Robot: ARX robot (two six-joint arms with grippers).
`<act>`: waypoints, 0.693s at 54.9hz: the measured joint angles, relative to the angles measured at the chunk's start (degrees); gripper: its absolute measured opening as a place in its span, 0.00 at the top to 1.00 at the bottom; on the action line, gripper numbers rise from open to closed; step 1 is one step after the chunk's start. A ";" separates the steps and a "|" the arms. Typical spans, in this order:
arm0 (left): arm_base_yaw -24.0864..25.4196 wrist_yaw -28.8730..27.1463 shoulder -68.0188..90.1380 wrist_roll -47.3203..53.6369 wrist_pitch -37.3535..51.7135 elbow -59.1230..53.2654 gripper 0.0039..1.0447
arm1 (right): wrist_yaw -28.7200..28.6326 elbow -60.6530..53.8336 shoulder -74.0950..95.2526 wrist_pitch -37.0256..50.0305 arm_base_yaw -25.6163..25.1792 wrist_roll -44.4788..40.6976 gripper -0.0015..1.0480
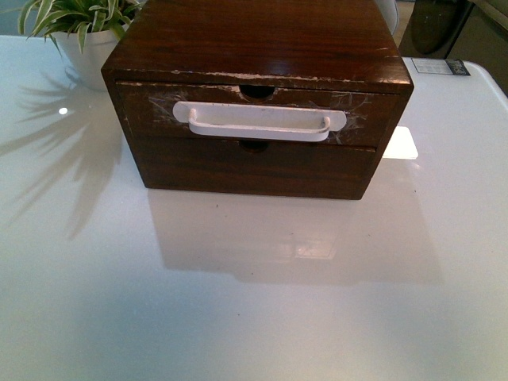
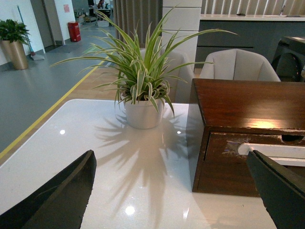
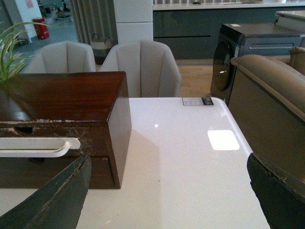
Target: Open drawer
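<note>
The drawer (image 1: 365, 115) at twelve o'clock sits fully shut, white handle (image 1: 258, 121) untouched, left gripper (image 2: 167, 195) and right gripper (image 3: 164, 198) both spread wide and empty, the whole pull yet to do.

The drawer (image 1: 258, 121) sits above a second drawer (image 1: 254, 167) in the box (image 1: 254, 40); plant (image 1: 87, 40) behind-left, seemingly apart.

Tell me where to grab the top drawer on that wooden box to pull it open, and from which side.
Take the drawer by the middle of its white handle, coming straight in from the front. The bar runs level and stands off the scuffed front, so one jaw can likely go above it and one below.
</note>
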 joint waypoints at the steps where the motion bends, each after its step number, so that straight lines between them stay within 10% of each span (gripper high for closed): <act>1: 0.00 0.00 -0.02 0.00 0.00 0.00 0.08 | 0.00 0.00 0.00 0.02 0.00 0.00 0.09; 14: 2.08 22.62 18.14 1.11 -24.24 10.01 0.08 | -0.02 0.00 -0.04 0.00 0.00 0.00 0.09; 25: -3.52 21.18 24.96 1.68 -18.05 10.95 0.08 | 15.50 5.57 9.99 -15.58 4.42 -6.71 0.09; 38: -6.25 20.98 39.39 5.79 -3.78 11.91 0.08 | 3.19 5.86 22.43 -7.08 -5.44 -23.41 0.09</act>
